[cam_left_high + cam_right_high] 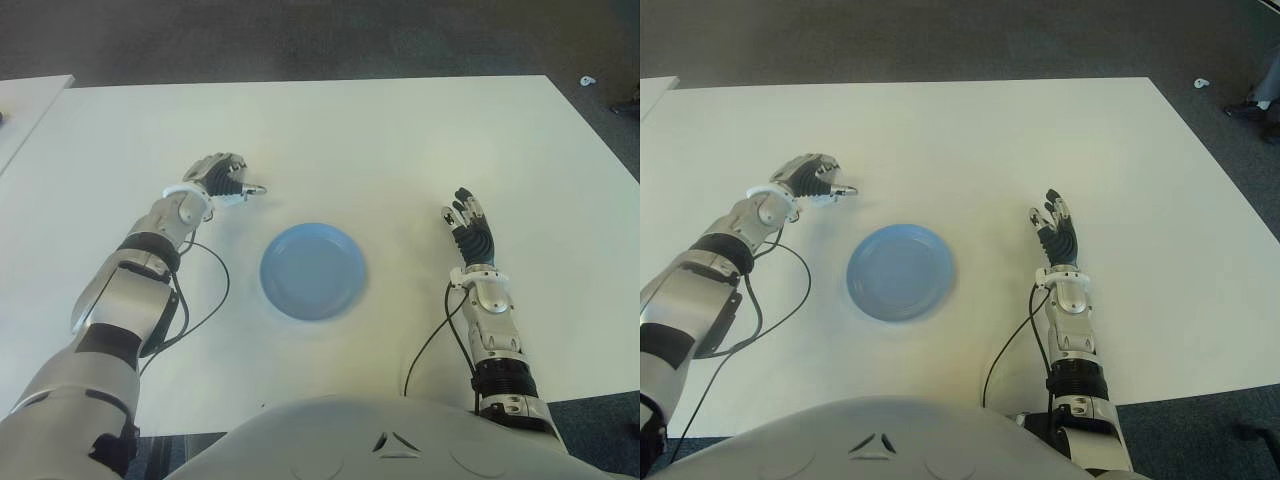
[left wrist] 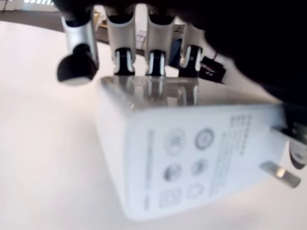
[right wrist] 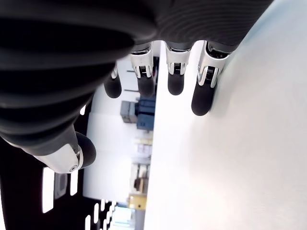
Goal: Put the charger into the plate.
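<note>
Currently the left hand [image 1: 222,178] is positioned over the white desk [image 1: 400,140], up and to the left of the blue plate [image 1: 313,270]. Its fingers [image 2: 122,57] are curled around the white charger [image 2: 192,158]; the charger is therefore in this hand, well apart from the plate.

The eye views show only the hand's curled knuckles and a small metal tip projecting toward the plate side; the charger body is hidden by the hand in those views. The left wrist view supplies the missing detail: a white rectangular block with grey printed symbols on one face and two metal prongs [image 2: 280,172] at one end, with four fingertips lined along its far edge. Whether the block touches the desk cannot be determined.

The right hand [image 1: 470,228] shows to the right of the plate, well apart from it. The right wrist view shows its fingers [image 3: 201,96] extended, relaxed and holding nothing; the eye views confirm a flat, spread posture.

The plate holds nothing. Both forearms are cut off at the lower frame edge.
</note>
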Controlling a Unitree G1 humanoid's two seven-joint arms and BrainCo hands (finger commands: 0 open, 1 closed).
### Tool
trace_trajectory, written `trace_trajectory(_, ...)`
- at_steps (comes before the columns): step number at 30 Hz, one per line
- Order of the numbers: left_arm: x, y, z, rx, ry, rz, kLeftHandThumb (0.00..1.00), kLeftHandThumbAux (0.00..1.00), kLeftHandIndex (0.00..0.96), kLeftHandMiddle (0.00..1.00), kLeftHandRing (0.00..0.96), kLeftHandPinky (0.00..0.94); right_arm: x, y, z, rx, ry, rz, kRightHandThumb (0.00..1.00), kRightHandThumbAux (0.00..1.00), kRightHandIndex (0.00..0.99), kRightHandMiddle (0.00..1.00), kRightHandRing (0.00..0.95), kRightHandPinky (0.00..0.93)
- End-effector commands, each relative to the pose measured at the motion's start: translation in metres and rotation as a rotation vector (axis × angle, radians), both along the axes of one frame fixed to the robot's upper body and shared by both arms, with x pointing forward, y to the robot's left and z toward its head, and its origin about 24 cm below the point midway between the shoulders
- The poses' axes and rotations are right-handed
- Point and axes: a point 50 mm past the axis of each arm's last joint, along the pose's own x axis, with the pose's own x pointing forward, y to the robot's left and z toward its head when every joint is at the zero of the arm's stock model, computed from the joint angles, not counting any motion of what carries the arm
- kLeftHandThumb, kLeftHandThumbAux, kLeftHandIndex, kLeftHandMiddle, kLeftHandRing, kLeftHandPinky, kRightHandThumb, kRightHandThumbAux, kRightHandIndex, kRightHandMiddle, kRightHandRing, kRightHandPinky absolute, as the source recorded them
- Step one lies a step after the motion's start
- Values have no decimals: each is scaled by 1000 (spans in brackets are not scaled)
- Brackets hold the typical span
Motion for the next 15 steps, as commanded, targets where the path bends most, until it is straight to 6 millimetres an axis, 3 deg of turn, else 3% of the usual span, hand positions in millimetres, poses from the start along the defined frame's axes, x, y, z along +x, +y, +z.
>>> trace_trajectory(1,7,-4,26,-30,-77,-77,704,696,442,852,863,857,0,0,-5,9,34,4,0,562,11,58,39,50)
trace_trajectory(6,3,-16,45,-46,-170,-203,700,697,442,852,865,857,0,0,-5,11,37,3,0,563,9,54,36,47)
trace_trajectory(15,-9,-34,56,-91,-210,-327,699,695,443,849,860,858,1,2,-6,0,44,-2,0,548,7,46,29,39)
